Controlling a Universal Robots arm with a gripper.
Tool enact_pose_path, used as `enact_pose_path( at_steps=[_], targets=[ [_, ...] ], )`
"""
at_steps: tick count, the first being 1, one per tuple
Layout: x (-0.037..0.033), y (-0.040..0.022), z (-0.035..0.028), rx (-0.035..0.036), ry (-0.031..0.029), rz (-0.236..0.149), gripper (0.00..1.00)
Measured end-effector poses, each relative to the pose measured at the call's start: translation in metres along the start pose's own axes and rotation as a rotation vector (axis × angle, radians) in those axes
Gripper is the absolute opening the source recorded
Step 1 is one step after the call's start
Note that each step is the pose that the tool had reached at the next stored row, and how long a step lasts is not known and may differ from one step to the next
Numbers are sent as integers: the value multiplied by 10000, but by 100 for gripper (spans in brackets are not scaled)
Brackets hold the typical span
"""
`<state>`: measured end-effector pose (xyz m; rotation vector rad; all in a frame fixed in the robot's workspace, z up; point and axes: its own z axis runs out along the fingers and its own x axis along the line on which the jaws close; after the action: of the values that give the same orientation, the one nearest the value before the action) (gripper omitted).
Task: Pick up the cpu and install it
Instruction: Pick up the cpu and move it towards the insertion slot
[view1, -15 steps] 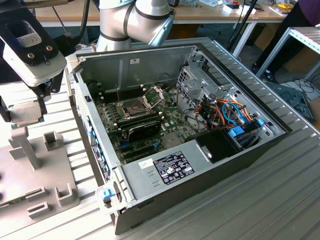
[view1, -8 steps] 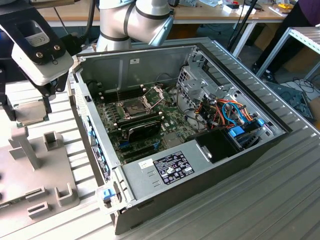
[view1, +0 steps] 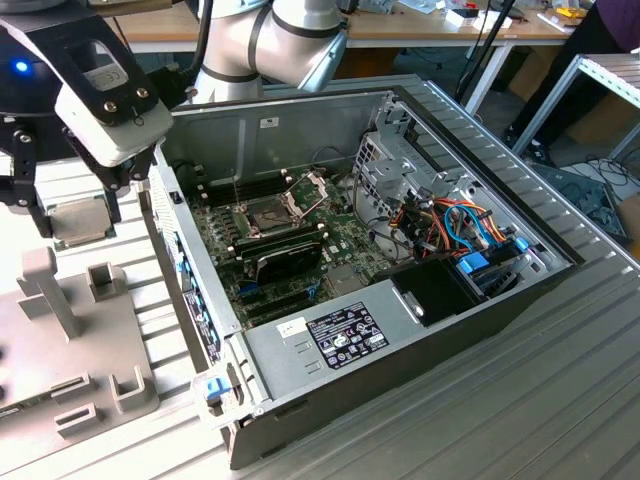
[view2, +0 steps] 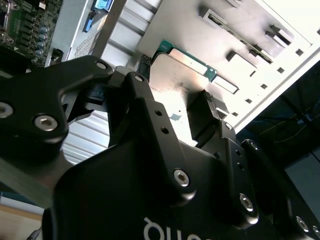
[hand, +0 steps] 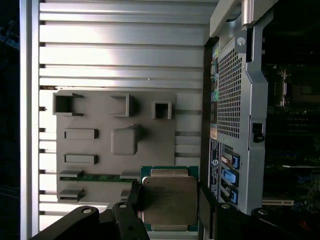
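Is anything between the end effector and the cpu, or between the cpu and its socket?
Nothing visible separates the end effector from the small silvery-grey square cpu, which lies right at it. Between chip and dark square socket stands the grey metal case wall; the socket's hinged frame is raised.

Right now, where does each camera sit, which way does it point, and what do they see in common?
Exterior view: off the arm, looking down on the open computer case; shows the arm and gripper.
First wrist view: on the wrist, looking down past the gripper at the grey tray.
Second wrist view: on the wrist, close behind the gripper, looking along it.
All three share the cpu held in the gripper.
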<state>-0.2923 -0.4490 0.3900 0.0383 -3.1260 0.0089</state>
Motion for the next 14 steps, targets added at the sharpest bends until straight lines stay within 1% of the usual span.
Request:
enact_pose_path(
  at_steps=[7,10,12,14],
  targets=[
    [-114,-2,-2,-1,0,0,55],
    [-175,-4,-3,0,0,0,55],
    [-201,-5,-3,0,0,-1,55],
    [-205,-5,-3,0,0,1,55]
  ],
)
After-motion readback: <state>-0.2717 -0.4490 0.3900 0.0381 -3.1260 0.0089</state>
